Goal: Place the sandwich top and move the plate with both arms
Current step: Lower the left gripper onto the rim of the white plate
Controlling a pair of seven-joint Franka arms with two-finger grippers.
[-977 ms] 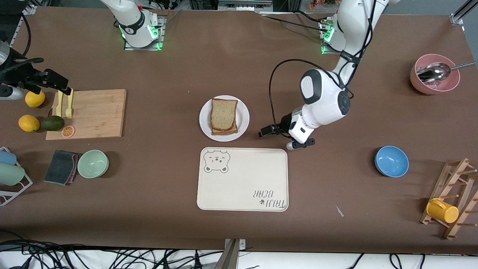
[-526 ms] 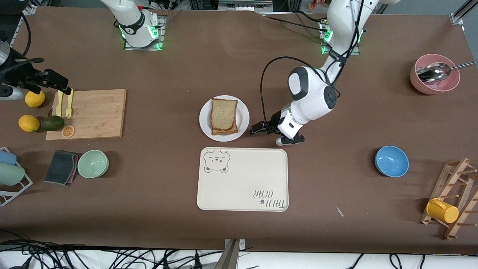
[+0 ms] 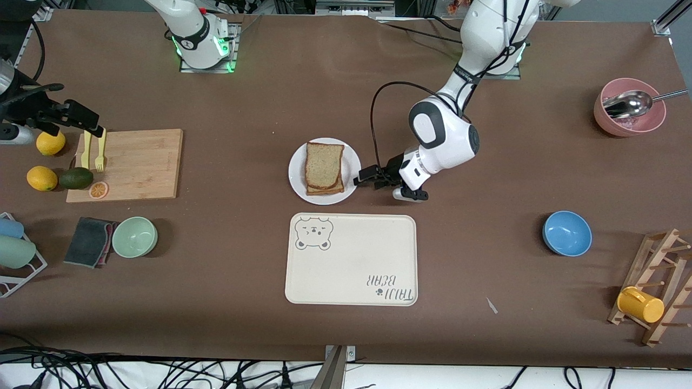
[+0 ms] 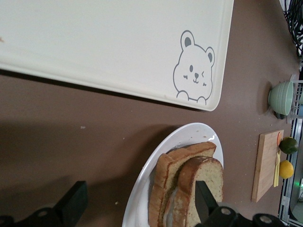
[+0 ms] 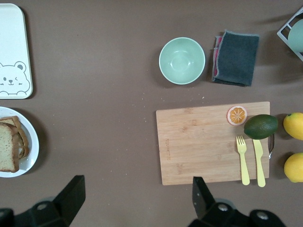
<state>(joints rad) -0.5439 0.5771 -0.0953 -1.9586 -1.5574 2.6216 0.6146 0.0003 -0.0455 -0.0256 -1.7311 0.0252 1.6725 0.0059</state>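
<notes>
The white plate [image 3: 352, 162] sits mid-table and holds a stacked sandwich. The speckled brown sandwich top [image 3: 323, 163] lies on the lower slice. My left gripper [image 3: 363, 179] is low at the plate's rim, on the side toward the left arm's end. It is open, and in the left wrist view [image 4: 139, 204] its jaws straddle the plate's rim [image 4: 156, 161] and the edge of the sandwich top [image 4: 210, 170]. A white layer shows between the slices. My right gripper [image 3: 81, 120] waits open and empty, high over the cutting board's edge. The right wrist view [image 5: 137, 198] shows the plate [image 5: 31, 137].
The cream bear-print tray [image 3: 351, 259] lies just nearer the camera than the plate. The cutting board [image 3: 135, 162] with fork, knife, avocado and lemons, a green bowl [image 3: 134, 236] and a cloth are at the right arm's end. A blue bowl [image 3: 566, 233], pink bowl [image 3: 627, 116] and mug rack are at the left arm's end.
My left arm has swung toward the plate, bringing its open gripper from beside the tray's corner to the plate's rim. The right arm and the sandwich have not moved.
</notes>
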